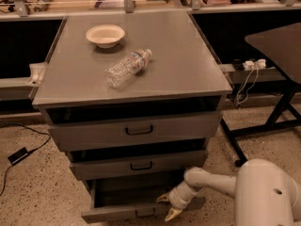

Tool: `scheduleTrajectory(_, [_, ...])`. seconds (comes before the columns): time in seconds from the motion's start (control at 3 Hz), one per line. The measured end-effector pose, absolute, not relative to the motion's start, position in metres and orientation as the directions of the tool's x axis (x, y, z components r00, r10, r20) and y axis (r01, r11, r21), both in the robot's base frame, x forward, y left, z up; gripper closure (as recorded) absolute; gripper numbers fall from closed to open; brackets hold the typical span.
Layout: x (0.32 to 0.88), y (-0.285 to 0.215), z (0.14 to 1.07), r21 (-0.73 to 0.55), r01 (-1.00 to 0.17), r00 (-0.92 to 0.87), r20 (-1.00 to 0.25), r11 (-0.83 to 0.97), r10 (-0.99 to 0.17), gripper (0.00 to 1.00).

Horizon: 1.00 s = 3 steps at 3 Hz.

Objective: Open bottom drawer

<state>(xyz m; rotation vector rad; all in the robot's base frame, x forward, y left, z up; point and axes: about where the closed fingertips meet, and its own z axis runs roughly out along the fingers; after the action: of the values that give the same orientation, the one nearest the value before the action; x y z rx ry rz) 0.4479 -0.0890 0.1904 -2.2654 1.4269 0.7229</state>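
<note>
The bottom drawer (113, 215) is the lowest of three grey drawers in the cabinet. It stands pulled out towards me, and its dark inside shows behind the low front. Its small black bar handle (144, 213) sits at the middle of the front. My gripper (167, 206) is at the right part of that front, just right of the handle. Its yellowish fingertips (163, 198) are spread apart, one above the front's top edge and one lower, in front of it. The white arm (211, 182) reaches in from the lower right.
The middle drawer (136, 165) and top drawer (136, 131) stand slightly out. A white bowl (105, 35) and a lying plastic bottle (128, 68) rest on the cabinet top. A dark table (277, 41) stands at the right. A cable and adapter (19, 155) lie on the floor at the left.
</note>
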Motion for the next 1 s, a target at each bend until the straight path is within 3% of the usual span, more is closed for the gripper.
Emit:
scheduleTrajectory(0.67, [0.396, -0.070, 0.201, 0.021, -0.850, 0.386, -0.654, -0.526, -0.651, 0.44])
scheduleTrajectory(1.0, [0.386, -0.080, 0.213, 0.027, -0.867, 0.349, -0.681, -0.498, -0.644, 0.30])
